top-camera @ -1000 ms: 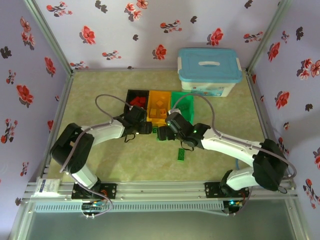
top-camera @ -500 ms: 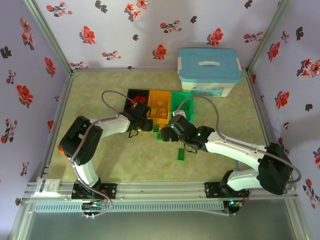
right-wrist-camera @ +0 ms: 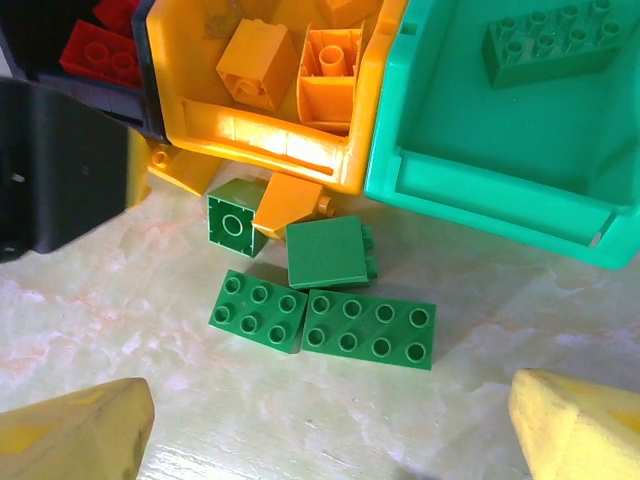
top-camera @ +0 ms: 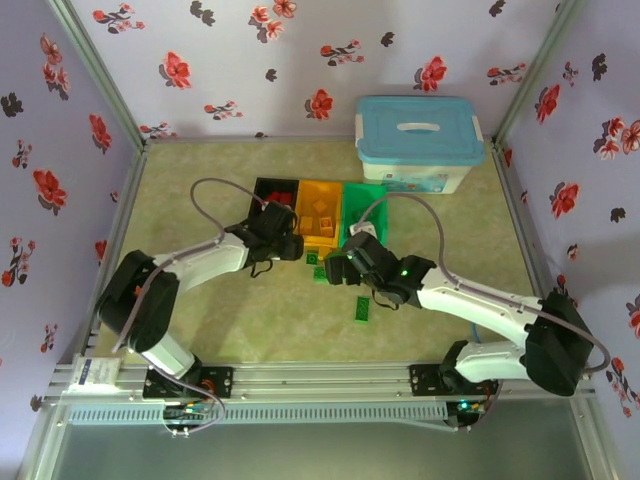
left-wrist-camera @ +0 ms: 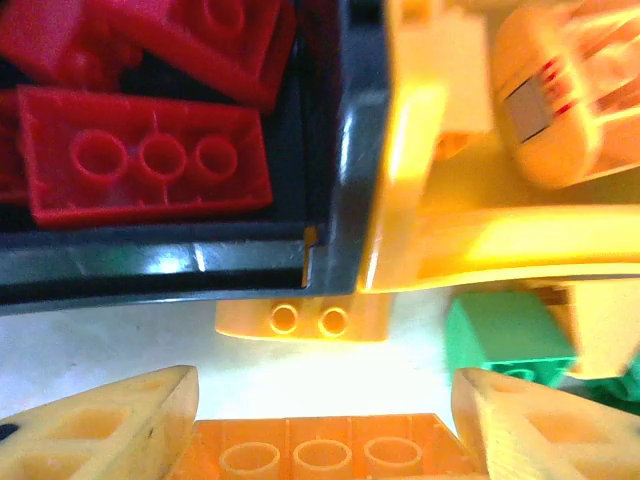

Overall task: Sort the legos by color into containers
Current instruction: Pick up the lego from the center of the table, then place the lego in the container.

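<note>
Soft, even light filled the top view; shadows on the table were faint and fine detail was grainy. The left wrist view was harsh: glare burned out the table and the wall of the orange-yellow bin, the upper right was smeared, and the orange brick in the left gripper glowed. The right wrist view was bright and crisp on the green bricks, with a hot streak along the orange-yellow bin's rim. The fingertips of the right gripper were blurred.

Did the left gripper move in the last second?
Yes. The left gripper, jaws shut on an orange brick, has shifted upward in the top view, farther over the black bin.
</note>
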{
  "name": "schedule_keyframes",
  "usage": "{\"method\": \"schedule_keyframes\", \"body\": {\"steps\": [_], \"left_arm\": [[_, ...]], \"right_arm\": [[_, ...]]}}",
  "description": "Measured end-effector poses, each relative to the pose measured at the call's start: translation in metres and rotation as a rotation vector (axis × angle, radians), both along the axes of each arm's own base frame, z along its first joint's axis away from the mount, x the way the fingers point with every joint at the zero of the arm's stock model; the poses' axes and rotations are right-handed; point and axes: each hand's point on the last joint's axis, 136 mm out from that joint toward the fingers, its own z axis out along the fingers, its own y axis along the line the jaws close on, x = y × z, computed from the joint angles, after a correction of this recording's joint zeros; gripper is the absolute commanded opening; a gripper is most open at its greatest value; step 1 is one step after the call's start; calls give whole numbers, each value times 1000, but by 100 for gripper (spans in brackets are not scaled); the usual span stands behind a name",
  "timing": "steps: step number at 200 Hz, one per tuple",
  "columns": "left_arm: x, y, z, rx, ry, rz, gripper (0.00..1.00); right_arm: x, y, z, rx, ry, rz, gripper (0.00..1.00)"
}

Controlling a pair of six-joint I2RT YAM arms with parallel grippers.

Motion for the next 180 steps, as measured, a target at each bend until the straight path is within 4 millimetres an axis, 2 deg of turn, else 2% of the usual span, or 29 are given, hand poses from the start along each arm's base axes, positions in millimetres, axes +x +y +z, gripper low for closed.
{"method": "schedule_keyframes", "body": {"steps": [18, 50, 79, 115, 122, 131, 138, 159, 180], "left_arm": [[1, -1, 23, -34, -43, -1, 48], [11, -9, 49, -48, -83, -15, 48], [34, -28, 72, -62, -126, -36, 48], [62, -53, 69, -44, -118, -65, 52], [66, -57, 65, -38, -110, -71, 59], [72, -62, 61, -28, -101, -77, 75], [75, -65, 58, -16, -94, -85, 80], [84, -71, 54, 0, -82, -92, 83], [82, -71, 53, 4, -76, -94, 83]], "right_arm": [[0, -1, 3, 10, -5, -7, 92], [-1, -2, 4, 18, -7, -11, 92], [-1, -3, 7, 24, -12, -12, 92], [-1, -7, 16, 41, -38, -22, 92], [-1, -9, 18, 44, -44, -26, 92], [-1, -11, 19, 45, -48, -30, 92], [-1, -13, 20, 46, -52, -33, 92], [-3, -17, 19, 46, -54, -37, 92], [-4, -22, 14, 39, -50, -45, 92]]}}
